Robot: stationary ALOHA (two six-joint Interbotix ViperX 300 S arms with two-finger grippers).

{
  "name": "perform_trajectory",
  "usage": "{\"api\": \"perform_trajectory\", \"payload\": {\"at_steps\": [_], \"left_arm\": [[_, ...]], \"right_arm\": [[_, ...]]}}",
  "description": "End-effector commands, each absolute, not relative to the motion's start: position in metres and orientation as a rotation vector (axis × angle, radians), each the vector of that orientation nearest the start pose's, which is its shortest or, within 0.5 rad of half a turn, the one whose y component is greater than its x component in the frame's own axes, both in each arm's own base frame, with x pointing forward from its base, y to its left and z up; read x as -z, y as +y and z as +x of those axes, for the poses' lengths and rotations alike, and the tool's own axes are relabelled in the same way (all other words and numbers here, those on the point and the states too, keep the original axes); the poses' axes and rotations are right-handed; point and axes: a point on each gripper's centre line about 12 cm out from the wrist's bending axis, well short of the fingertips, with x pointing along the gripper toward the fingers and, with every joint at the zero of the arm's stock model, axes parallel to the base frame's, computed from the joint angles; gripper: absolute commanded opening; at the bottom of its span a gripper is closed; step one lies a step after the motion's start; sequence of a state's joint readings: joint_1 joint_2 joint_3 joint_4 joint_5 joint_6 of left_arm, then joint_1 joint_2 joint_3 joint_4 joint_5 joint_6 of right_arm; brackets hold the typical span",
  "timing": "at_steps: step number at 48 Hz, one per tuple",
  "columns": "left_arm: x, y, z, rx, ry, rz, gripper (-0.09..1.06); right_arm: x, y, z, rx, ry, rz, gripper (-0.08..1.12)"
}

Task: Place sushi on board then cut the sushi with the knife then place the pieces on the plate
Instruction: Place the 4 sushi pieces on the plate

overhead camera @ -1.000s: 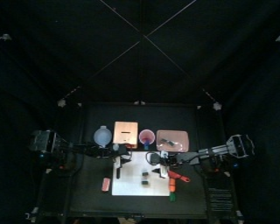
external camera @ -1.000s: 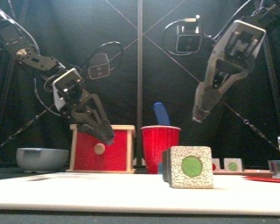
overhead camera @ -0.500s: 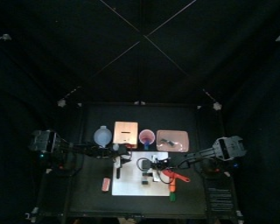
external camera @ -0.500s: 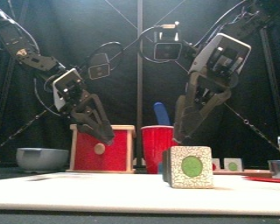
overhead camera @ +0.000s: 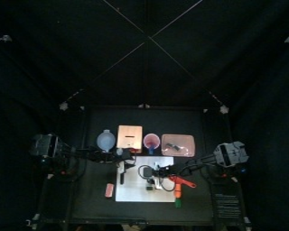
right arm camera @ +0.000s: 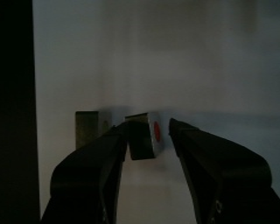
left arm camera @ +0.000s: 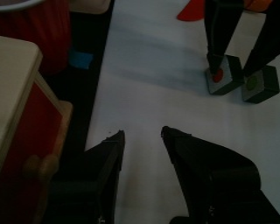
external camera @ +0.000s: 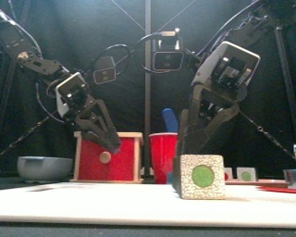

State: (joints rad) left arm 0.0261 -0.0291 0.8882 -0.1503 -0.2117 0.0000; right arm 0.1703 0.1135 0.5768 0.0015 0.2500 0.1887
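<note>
A sushi piece (external camera: 202,176) with a speckled white rim and a green centre stands on the white cutting board (external camera: 101,205). My right gripper (right arm camera: 149,131) hangs over a second piece, open, one jaw on each side of the piece (right arm camera: 140,138). The first piece stands just beside it. The left wrist view shows both pieces (left arm camera: 224,79) under the right gripper's fingers (left arm camera: 216,35). My left gripper (left arm camera: 143,140) is open and holds nothing, above the board's left part (overhead camera: 126,168). A blue knife (external camera: 169,118) stands in the red cup (external camera: 169,155).
Along the back stand the blue-grey bowl (external camera: 44,168), the wooden box (external camera: 107,157) with its red drawer front, and the pink tray (overhead camera: 176,143). A red toy (overhead camera: 183,183) lies right of the board, another red toy (overhead camera: 109,189) left of it.
My right gripper has swung left and come down over the second sushi piece on the board. The left arm has stayed where it was.
</note>
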Motion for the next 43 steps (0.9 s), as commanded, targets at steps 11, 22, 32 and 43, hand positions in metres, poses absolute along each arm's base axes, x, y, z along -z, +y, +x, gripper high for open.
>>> {"api": "perform_trajectory", "payload": {"at_steps": [11, 22, 32, 43], "left_arm": [[-0.135, 0.014, 0.343, -0.106, 0.626, -0.142, 0.79], [-0.135, 0.014, 0.343, -0.107, 0.627, -0.144, 0.79], [-0.133, 0.014, 0.341, -0.108, 0.633, -0.143, 0.79], [-0.132, 0.014, 0.341, -0.109, 0.635, -0.144, 0.79]], "right_arm": [[-0.137, 0.065, 0.393, -0.063, 0.93, 0.102, 0.79], [-0.128, 0.064, 0.39, -0.055, 0.96, 0.108, 0.79], [-0.129, 0.065, 0.391, -0.047, 0.981, 0.134, 0.86], [-0.132, 0.065, 0.394, -0.05, 0.981, 0.116, 1.0]]}}
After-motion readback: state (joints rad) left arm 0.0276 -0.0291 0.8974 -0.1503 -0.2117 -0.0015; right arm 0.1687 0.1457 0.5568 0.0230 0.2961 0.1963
